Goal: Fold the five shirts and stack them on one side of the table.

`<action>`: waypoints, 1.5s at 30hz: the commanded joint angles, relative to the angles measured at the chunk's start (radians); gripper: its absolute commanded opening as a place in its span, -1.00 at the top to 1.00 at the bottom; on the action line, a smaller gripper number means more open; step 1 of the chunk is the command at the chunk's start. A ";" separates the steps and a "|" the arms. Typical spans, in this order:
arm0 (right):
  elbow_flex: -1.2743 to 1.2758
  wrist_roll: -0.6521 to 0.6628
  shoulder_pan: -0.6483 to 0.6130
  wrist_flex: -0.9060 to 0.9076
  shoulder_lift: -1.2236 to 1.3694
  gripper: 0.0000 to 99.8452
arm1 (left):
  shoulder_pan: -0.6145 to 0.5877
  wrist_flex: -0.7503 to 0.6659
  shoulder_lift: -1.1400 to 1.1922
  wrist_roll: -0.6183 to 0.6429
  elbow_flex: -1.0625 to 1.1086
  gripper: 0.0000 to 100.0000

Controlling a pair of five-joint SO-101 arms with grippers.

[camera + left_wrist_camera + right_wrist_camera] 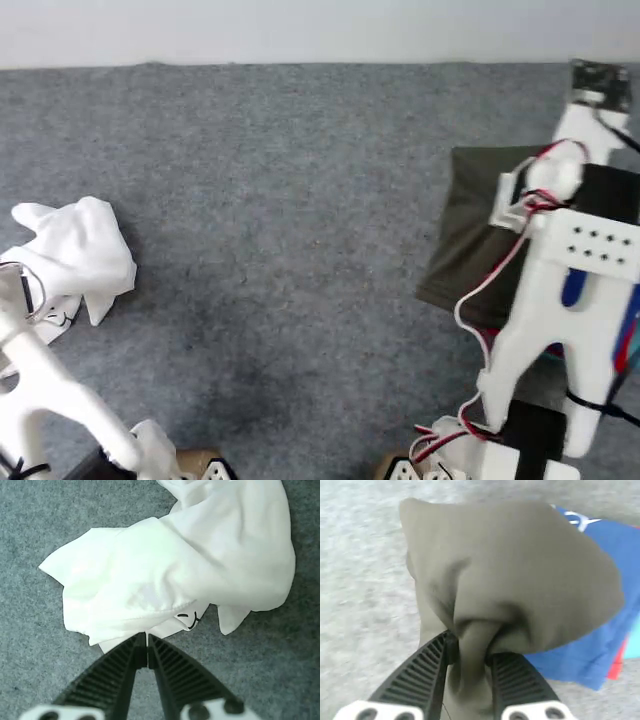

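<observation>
From the high view, the grey worktop [300, 200] carries a crumpled white shirt [85, 255] at its left edge, beside the left arm [45, 390]. The right arm [560, 300] stands over an olive shirt [475, 230] held up in its gripper at the right side and hides much of it. Blue and red show only as slivers under that arm.

The left wrist view brings the white shirt close. The left gripper [146, 647] has its fingers closed, tips right at the shirt's hem. Whether any cloth is caught between them is hard to tell. A small black mark [189, 619] sits near that hem.

In the right wrist view, the right gripper [470, 649] has its fingers clamped on a bunched fold of the olive shirt. Beneath it lies a blue shirt [590, 650], with a red edge [617, 662] and a light blue edge [632, 647] cut off at the frame.
</observation>
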 commanded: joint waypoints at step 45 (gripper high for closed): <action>0.350 0.456 0.196 -0.410 0.004 0.98 | -0.003 0.005 -0.032 -0.009 -0.042 0.97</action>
